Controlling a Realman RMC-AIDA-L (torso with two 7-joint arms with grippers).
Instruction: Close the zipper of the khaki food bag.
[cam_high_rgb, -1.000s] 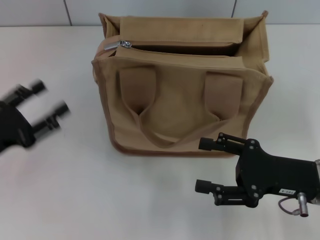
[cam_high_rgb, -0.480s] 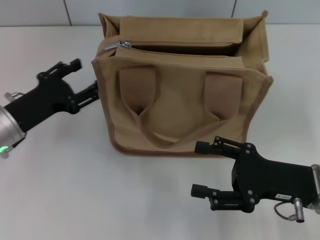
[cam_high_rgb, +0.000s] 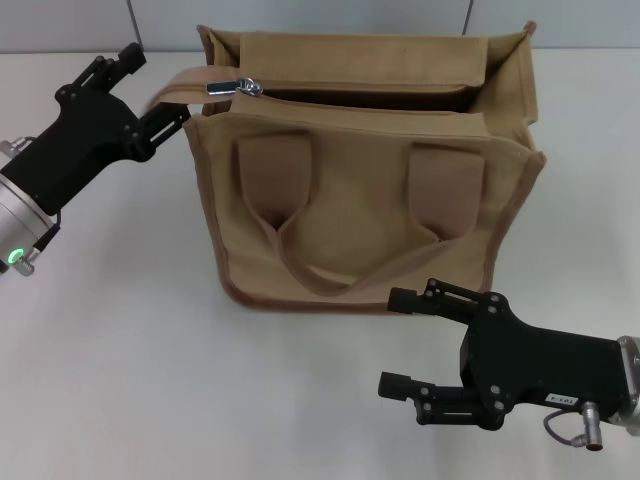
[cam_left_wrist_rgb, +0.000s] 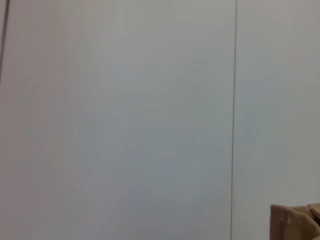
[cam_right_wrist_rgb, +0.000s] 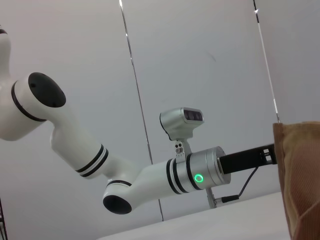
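The left gripper (cam_high_rgb: 158, 92) was not gripping the strap end beside the zipper (cam_high_rgb: 236, 88): its fingers were open. The right gripper's (cam_high_rgb: 398, 340) wrist ran off the head view's edge. Beyond the pull, the zipper's far stretch lay in shadow inside the bag (cam_high_rgb: 365, 210), its teeth too dim to read. In the left wrist view only a corner of the bag (cam_left_wrist_rgb: 296, 222) showed, cut by the edge.
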